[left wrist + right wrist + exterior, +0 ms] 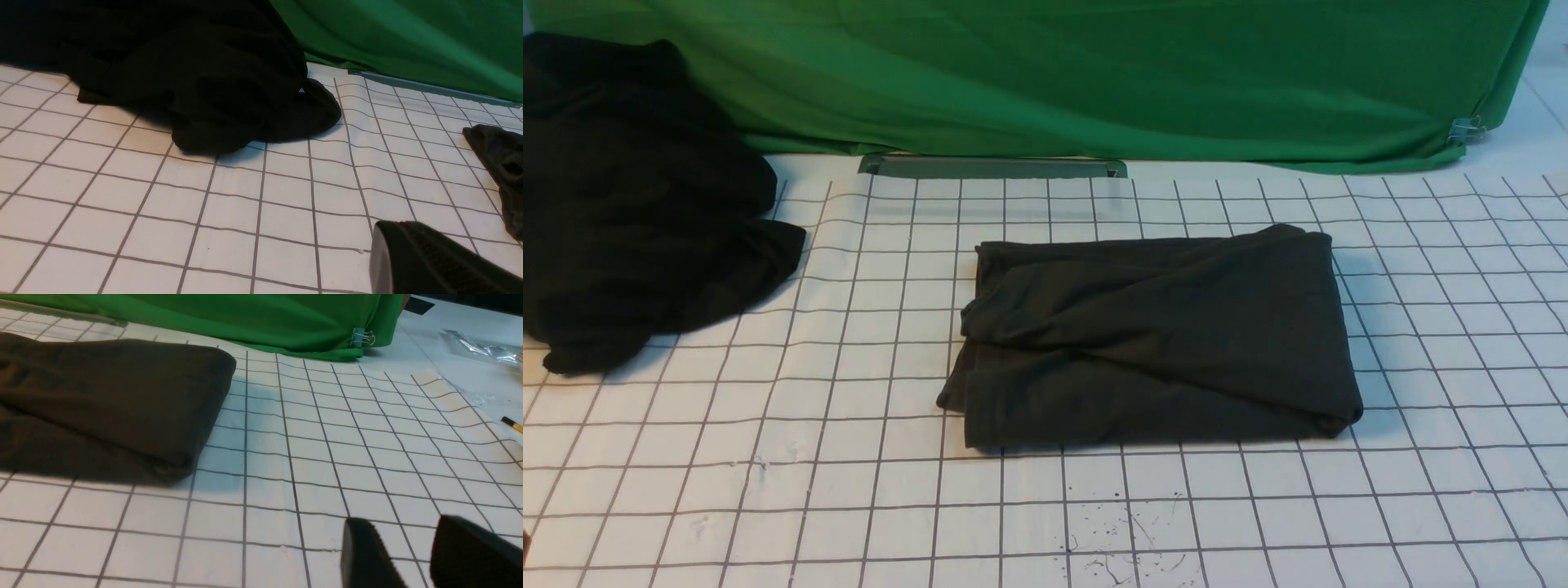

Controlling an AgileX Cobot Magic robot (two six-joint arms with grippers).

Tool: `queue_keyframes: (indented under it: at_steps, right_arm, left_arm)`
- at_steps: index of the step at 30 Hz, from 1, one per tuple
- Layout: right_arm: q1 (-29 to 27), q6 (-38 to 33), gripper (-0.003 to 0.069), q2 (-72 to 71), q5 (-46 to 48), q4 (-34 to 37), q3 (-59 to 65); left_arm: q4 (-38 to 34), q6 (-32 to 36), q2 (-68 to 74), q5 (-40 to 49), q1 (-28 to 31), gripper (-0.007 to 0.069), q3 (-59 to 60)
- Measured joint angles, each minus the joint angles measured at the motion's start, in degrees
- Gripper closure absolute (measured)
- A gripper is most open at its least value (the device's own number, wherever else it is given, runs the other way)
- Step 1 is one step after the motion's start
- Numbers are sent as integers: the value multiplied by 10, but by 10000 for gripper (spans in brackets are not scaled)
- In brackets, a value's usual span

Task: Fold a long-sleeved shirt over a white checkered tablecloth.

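Observation:
The long-sleeved shirt (1160, 335) lies folded into a dark charcoal rectangle in the middle of the white checkered tablecloth (768, 490), its print hidden. Neither gripper shows in the front view. In the left wrist view my left gripper (392, 228) hovers shut and empty over the tablecloth (245, 204), with a corner of the shirt (502, 163) well off to one side. In the right wrist view my right gripper (402, 526) stands open with only bare tablecloth (327, 449) between its fingers. The folded shirt (102, 404) lies a few squares away from it.
A shapeless black heap of cloth (629, 204) sits at the far left, also seen close in the left wrist view (204, 73). A green cloth (1094, 73) hangs along the back with a binder clip (1466, 129); a grey bar (992, 167) lies below it. A plastic bag (478, 347) and pencil (512, 424) lie beyond the right edge.

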Motion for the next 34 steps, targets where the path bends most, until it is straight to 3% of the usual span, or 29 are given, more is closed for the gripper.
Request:
queue_keyframes:
  at_steps: [34]
  right_arm:
    - [0,0,417,0,0,0,0]
  left_arm:
    - [2,28,0,0,0,623,0]
